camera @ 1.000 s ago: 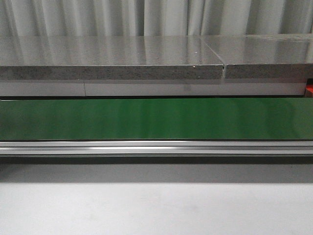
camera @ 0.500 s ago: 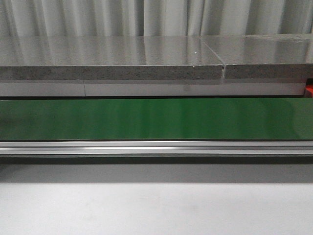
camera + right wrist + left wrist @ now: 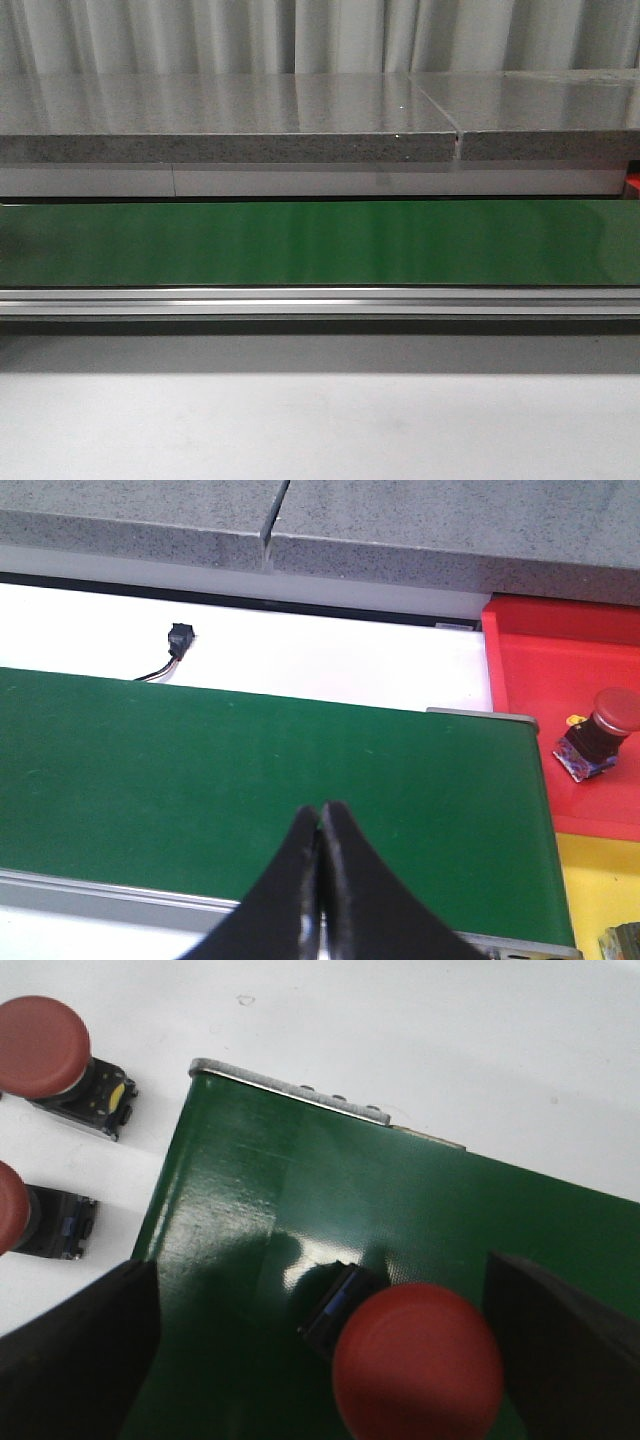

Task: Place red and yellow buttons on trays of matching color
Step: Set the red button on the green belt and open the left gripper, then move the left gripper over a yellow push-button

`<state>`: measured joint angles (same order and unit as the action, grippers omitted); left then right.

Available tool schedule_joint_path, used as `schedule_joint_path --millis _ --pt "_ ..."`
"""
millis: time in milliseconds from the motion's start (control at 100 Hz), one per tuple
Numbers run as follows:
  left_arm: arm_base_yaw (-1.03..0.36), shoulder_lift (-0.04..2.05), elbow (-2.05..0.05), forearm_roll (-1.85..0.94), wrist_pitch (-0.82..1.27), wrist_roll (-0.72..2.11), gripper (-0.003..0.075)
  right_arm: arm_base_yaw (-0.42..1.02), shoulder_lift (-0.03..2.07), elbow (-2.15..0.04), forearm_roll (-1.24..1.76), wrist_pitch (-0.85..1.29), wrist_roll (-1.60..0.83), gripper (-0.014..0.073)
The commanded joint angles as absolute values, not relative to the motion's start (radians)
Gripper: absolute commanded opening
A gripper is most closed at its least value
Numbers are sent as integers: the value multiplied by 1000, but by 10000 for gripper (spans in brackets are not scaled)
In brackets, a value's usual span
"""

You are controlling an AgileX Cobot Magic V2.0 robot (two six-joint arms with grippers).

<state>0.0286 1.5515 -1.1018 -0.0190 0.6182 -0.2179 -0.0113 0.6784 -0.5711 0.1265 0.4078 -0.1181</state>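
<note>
Front view: showed a green conveyor belt point(image 3: 320, 243) running across the full width, a metal rail point(image 3: 320, 301) along its near edge, a grey speckled countertop point(image 3: 230, 125) behind it, and pale curtains point(image 3: 320, 35) at the back. Showed neither arm nor any button here.

Left wrist view: looked down on the belt's end point(image 3: 260, 1220), capped by a metal strip point(image 3: 290, 1088). Found the left gripper point(image 3: 320, 1360) released, its dark fingers point(image 3: 80, 1350) spread wide to either side of a red button point(image 3: 418, 1362). Sat on the green belt between the fingers, that button, dark base toward the belt's end, touched by neither finger as far as could be told. Lay off the belt on the white table point(image 3: 420, 1050) two more red buttons point(image 3: 40, 1048), one partly cut by the frame edge point(image 3: 12, 1208).

Right wrist view: found the right gripper point(image 3: 320, 825) clenched, fingertips pressed together with nothing between, hanging over the belt point(image 3: 230, 770). Held one red button point(image 3: 598, 730), standing upright, in the red tray point(image 3: 540, 680) just past the belt's end. Adjoined a yellow tray point(image 3: 590, 880) on the near side. Lay a small black connector with wires point(image 3: 178, 640) on the white surface beyond the belt.
</note>
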Motion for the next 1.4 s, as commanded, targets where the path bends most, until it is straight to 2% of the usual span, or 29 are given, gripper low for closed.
schedule_joint_path --millis 0,430,720,1120,1390 --pt "29 1518 -1159 -37 582 -200 650 -9 677 -598 127 331 -126 -68" --pt "43 1504 -1309 -66 670 -170 650 -9 677 -598 127 331 -126 -68" --pt "167 1453 -1299 -47 713 -170 650 -9 677 -598 127 331 -126 -68" --pt "447 1307 -1087 -47 689 -180 650 -9 677 -598 127 331 -126 -68" --pt "532 1286 -907 -33 614 -180 650 -9 677 -598 127 331 -126 -68"
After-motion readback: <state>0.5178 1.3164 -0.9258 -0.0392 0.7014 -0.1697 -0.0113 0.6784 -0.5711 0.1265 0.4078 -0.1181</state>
